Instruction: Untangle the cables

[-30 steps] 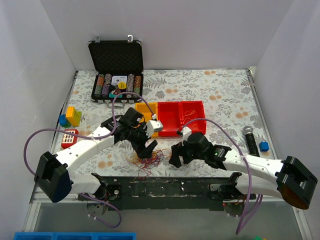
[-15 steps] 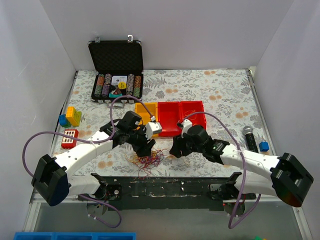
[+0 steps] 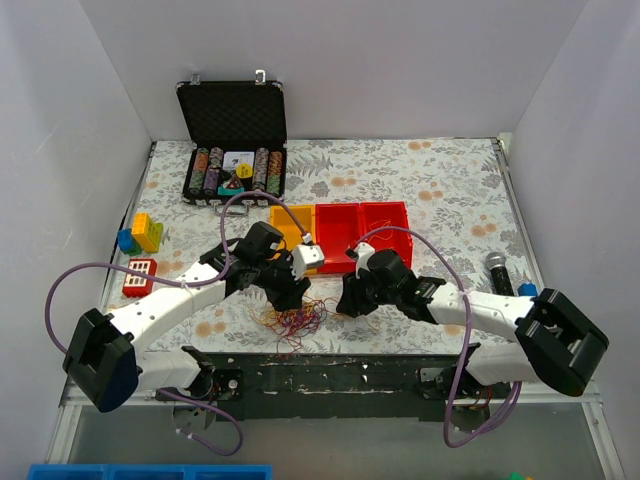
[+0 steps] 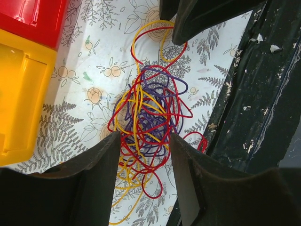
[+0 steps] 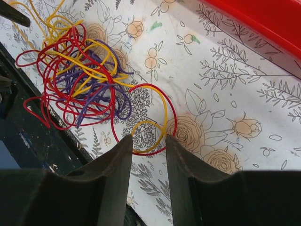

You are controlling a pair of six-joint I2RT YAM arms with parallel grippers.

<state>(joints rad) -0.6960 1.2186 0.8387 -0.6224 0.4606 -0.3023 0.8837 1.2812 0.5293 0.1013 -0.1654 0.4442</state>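
Red cables [image 4: 146, 117] partly behind left tool [image 4: 143, 140]

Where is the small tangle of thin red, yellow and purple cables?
Top view: the tangle lies at the near table edge, under left gripper, beside right gripper.

From above, the cables [image 3: 293, 322] are too fine to tell strand from strand, and the left pincer [image 3: 290, 293] seems to cover their far edge. At the left wrist, its fingers [image 4: 94, 174] hide the lower loops; the yellow bin [image 4: 19, 99] runs off-frame.
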